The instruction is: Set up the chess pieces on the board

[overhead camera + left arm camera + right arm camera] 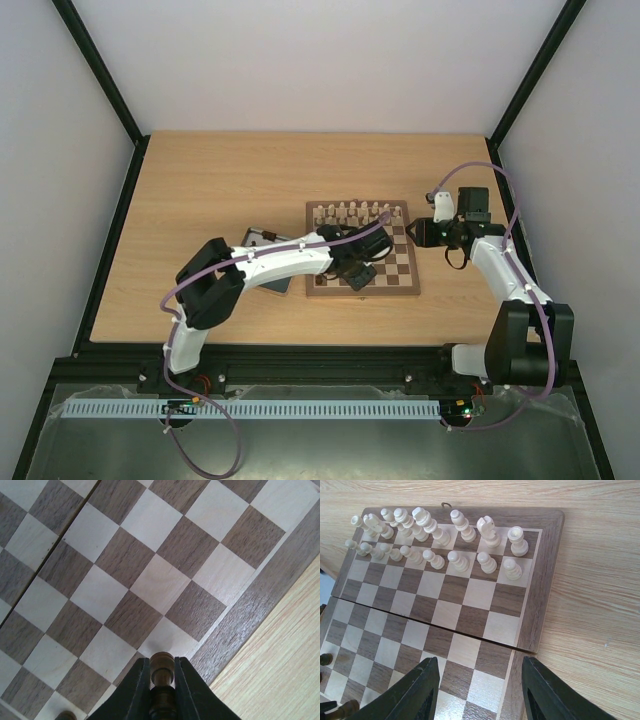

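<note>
The board (385, 262) lies mid-table, its bare checks filling the left wrist view (150, 580). My left gripper (358, 272) hangs just over the board's near rows, close to the brown border, shut on a dark brown chess piece (162, 666) whose rounded top shows between the black fingers (135, 690). Another dark piece (65, 715) peeks in at the bottom edge. My right gripper (480, 672) hovers open over the board's right border (540, 595), nothing between its fingers. Two dark pieces (326, 658) show at that view's lower left.
Cream pieces (435, 535) fill the two far rows of the board (350, 212). A dull grey-green lined open box lies left of the board, mostly under my left arm. Bare wooden table (200, 190) surrounds the board; black frame rails edge the table.
</note>
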Motion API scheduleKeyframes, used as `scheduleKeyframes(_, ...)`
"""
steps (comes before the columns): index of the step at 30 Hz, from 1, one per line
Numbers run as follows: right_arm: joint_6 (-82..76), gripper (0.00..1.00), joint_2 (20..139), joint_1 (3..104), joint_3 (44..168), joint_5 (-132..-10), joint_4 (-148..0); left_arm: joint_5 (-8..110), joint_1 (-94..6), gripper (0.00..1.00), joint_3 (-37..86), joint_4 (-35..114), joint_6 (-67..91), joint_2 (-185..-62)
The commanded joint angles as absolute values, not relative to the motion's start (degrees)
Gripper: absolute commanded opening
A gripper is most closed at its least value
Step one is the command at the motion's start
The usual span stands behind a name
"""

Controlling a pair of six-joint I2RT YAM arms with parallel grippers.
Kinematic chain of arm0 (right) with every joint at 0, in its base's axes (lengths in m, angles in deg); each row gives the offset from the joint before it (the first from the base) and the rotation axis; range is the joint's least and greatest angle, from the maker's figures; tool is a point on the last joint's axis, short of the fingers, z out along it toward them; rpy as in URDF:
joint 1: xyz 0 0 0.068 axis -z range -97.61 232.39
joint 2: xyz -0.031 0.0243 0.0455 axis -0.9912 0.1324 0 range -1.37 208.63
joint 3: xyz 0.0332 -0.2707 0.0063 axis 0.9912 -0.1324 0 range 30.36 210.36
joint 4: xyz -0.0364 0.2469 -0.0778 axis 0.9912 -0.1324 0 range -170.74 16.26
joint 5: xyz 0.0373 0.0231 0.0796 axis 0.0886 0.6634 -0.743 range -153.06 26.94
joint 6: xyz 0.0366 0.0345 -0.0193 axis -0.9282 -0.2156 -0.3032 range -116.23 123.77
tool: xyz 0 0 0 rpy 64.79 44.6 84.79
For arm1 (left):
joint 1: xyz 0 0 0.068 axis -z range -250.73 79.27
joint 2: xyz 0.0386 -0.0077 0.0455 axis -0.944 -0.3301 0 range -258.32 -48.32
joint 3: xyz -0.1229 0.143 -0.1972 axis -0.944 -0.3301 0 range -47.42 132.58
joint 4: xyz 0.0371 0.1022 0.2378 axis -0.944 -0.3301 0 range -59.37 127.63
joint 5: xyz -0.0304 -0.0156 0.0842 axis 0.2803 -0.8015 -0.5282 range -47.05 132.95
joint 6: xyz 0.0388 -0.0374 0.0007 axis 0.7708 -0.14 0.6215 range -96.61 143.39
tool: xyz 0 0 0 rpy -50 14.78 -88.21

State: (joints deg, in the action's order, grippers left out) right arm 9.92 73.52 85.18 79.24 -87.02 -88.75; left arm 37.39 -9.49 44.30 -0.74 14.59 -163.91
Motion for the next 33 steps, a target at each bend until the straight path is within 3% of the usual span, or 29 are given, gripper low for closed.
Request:
scheduleKeyframes(1, 10.4, 0.48, 74.2, 85.3, 78.7, -88.6, -89.5, 38.0, -8.9, 0.08, 46.5, -1.2, 14.3, -166.3)
scheduleKeyframes(19, 10.6, 0.48, 74.9, 85.3, 78.9, -89.8, -90.2, 37.2, -8.9, 0.08, 48.8, -2.4, 13.7, -169.4)
scheduleKeyframes(26, 10.6, 0.48, 75.0, 85.3, 79.0, -90.0, -90.3, 36.9, -9.0, 0.21, 48.5, -2.9, 13.5, -169.0)
scheduleKeyframes(33, 10.6, 0.48, 74.9, 85.3, 79.0, -90.2, -90.4, 37.1, -8.9, 0.22, 48.5, -2.3, 13.3, -168.1)
